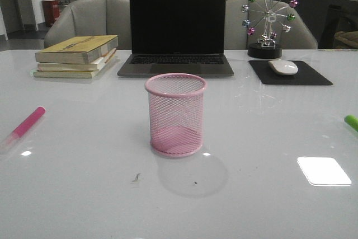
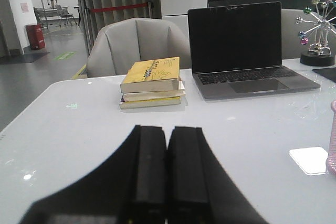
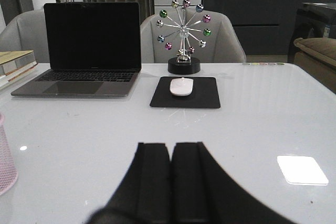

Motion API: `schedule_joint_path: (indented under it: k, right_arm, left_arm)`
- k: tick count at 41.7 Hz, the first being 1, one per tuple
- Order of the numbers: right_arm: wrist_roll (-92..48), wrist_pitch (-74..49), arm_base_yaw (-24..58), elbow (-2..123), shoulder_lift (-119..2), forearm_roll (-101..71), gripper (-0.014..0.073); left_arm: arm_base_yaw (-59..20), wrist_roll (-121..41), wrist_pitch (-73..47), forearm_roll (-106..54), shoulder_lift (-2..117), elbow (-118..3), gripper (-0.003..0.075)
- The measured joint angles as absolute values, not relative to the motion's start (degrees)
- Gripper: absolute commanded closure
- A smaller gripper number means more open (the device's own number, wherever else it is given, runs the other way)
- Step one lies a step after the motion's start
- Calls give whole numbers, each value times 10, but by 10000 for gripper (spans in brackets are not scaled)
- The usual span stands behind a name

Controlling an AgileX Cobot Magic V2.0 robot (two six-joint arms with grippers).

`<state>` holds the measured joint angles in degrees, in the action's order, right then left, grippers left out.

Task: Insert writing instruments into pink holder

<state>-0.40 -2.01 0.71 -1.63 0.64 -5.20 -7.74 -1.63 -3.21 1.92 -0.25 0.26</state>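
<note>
right now the pink holder [image 1: 175, 115] stands upright in the middle of the front frame on the white bench [image 1: 84, 194], and nothing is inside it. the magenta marker [image 1: 24, 128] lies flat at the left edge of the frame, well apart from the holder, with its whitish end toward the lower left. the lime green marker [image 1: 351, 122] shows only as a small piece at the right edge of the frame, also well apart from the holder.

in the upper part of the frame, an open laptop [image 1: 177, 32] with a dark screen is behind the holder. a stack of books [image 1: 77, 56] is at the upper left. a white mouse [image 1: 283, 67] rests on a black mouse pad [image 1: 291, 74] at the upper right, and a ferris wheel ornament [image 1: 268, 19] stands just behind it.

the left end effector [image 2: 167, 169] fills the bottom centre of its wrist frame; its two fingers are pressed together and hold nothing. the right end effector [image 3: 170, 179] looks the same, fingers closed together and with nothing between them.
</note>
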Motion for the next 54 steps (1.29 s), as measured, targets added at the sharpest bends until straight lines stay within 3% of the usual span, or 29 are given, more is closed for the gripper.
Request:
schedule_joint_path:
  k: [43,54]
  right_arm:
    - [-4,-20,7,-16,6,-51,536]
    - [-4,-82,7,102,6,-37,536]
  left_arm:
    - [-77,-16,-18,15,-3,3,623]
    - [-77,-16,-39,-12,-3,-89,623]
